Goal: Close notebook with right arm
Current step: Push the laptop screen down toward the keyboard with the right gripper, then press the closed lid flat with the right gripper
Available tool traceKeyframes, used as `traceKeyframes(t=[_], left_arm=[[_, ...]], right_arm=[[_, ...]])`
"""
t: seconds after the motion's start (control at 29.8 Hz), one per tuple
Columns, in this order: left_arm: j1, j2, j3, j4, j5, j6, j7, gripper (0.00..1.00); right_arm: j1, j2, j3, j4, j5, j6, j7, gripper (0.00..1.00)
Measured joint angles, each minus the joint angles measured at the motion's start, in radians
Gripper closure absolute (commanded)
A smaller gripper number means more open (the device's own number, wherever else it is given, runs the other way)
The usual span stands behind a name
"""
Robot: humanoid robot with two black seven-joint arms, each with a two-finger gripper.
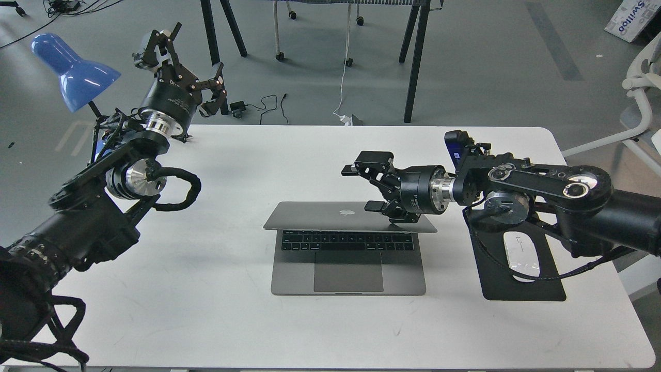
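White table [217, 310] with rounded corners, filling most of the frame from the middle band down to the lower edge. At centre lies the laptop [348, 268], grey, its base flat on the tabletop, keyboard and trackpad exposed, lid tilted low over the rear of the base. To its right, in the right-centre of the frame, a black mouse pad [516, 289] lies flat, well apart from the laptop; a white mouse [521, 253] rests on about its middle. A blue lamp [72, 70] appears at the upper left, by the table's far left corner.
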Motion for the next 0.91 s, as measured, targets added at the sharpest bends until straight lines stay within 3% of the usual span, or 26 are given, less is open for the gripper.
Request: traceKeyframes(t=[0.91], left_arm=[[-0.002, 0.000, 0.000, 0.002, 0.000, -0.002, 0.000, 0.00]], right_arm=[[-0.101, 0.039, -0.101, -0.043, -0.218, -0.049, -0.022, 0.00]])
